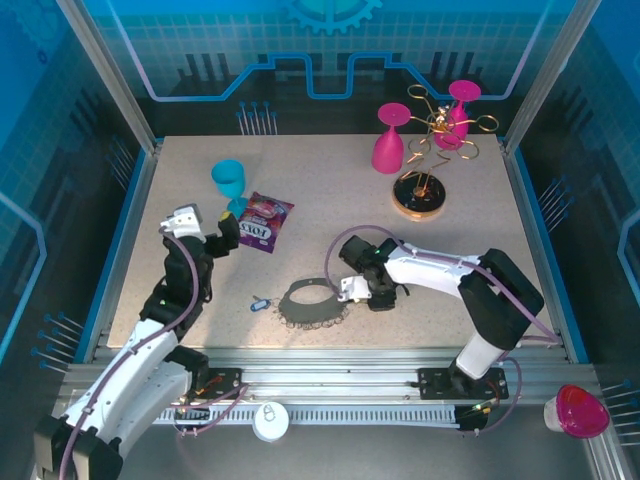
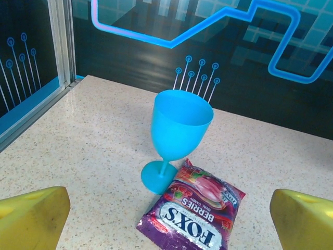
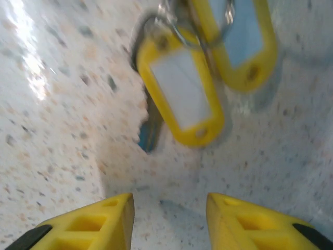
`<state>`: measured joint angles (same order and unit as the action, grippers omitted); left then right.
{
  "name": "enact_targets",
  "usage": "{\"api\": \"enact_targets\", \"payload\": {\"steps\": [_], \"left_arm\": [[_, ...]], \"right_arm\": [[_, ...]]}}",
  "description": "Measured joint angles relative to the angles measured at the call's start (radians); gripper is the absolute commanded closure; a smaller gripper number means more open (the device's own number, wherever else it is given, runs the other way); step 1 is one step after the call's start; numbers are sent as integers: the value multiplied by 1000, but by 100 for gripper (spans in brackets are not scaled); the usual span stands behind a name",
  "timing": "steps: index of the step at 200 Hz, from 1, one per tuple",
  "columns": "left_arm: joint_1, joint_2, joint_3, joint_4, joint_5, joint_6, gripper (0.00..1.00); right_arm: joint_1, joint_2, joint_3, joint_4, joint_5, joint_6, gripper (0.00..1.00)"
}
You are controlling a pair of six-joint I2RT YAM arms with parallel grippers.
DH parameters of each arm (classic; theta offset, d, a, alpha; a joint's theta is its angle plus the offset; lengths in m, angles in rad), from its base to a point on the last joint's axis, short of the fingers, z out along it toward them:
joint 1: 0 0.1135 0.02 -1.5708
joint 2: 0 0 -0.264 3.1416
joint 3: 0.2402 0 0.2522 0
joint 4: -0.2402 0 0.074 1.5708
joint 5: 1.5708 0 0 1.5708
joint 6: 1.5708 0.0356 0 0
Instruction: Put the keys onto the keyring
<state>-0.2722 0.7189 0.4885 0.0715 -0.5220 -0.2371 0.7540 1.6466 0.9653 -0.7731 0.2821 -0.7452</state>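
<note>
Right gripper (image 3: pixel 169 219) has its jaws parted with nothing between them, low over the keys (image 3: pixel 179 94). The keys are two yellow tags and a dark blade on a small loop, upper middle of the wrist view, slightly blurred. Probably moving off after letting them go. In the top view the keyring (image 1: pixel 290 300) lies on the table (image 1: pixel 300 170) at lower centre, just left of that gripper, with its blue tag (image 1: pixel 260 302) further left. Keys are near it, so the carry looks short. Left gripper (image 2: pixel 170 200) is spread wide and empty at centre left, facing the blue cup (image 2: pixel 181 122) and candy bag (image 2: pixel 195 211), likely kept out of the way.
</note>
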Motion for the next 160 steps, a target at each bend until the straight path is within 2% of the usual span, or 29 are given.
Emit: {"api": "enact_targets", "payload": {"steps": [23,40,53,76,108,137,160], "left_arm": [[42,45,-2,5,38,12,1],[82,90,-9,31,72,32,1],[116,133,-24,71,102,55,1],[164,226,-68,180,155,96,1],[217,389,-120,345,224,140,1],[239,536,-132,481,263,166,1],[244,603,-134,558,303,189,1]], "right_arm": [[-82,-81,-2,-1,-39,53,52],[-175,-192,-6,48,-99,154,46],[-256,-283,-36,142,-140,254,40],[-414,-391,-158,368,-184,448,40],[-583,-392,-374,671,-206,634,41],[-654,-379,-512,969,-242,690,40],[-676,-292,-545,1220,-271,697,40]]}}
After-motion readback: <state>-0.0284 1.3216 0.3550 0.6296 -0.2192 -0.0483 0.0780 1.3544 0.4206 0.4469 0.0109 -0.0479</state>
